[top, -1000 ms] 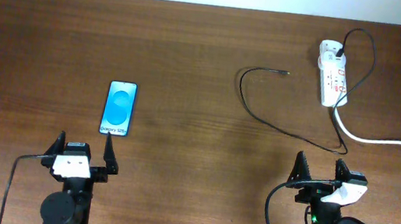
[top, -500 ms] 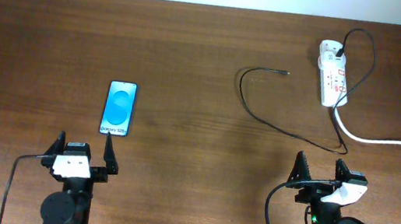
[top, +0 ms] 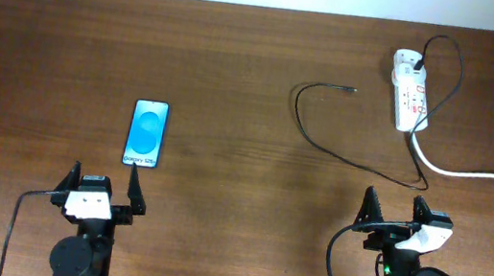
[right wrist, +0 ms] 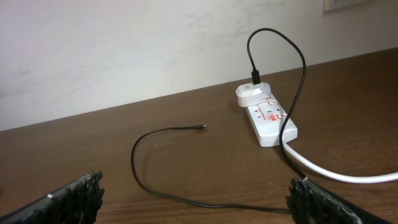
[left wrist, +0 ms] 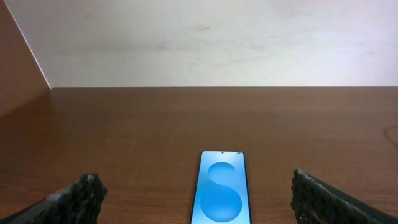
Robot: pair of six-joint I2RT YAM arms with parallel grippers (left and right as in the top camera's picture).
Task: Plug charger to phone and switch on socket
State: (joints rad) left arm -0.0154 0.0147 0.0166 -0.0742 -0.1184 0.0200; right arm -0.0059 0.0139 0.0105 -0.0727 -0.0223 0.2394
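Gaping empty at the near edge of the table (top: 239,59), the fingers of the left gripper (top: 104,176) frame the phone (top: 148,133) just ahead, its "Galaxy S25" lettering legible only from overhead, while the right gripper (top: 395,202), likewise parted, faces the black charger (top: 327,87), plugged into the white socket (top: 409,98) at far right, tip lying loose.

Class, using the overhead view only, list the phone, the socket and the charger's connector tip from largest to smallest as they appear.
1. The phone and the socket: too alike to rank; the phone looks wider, the socket longer.
2. The charger's connector tip: by far the smallest.
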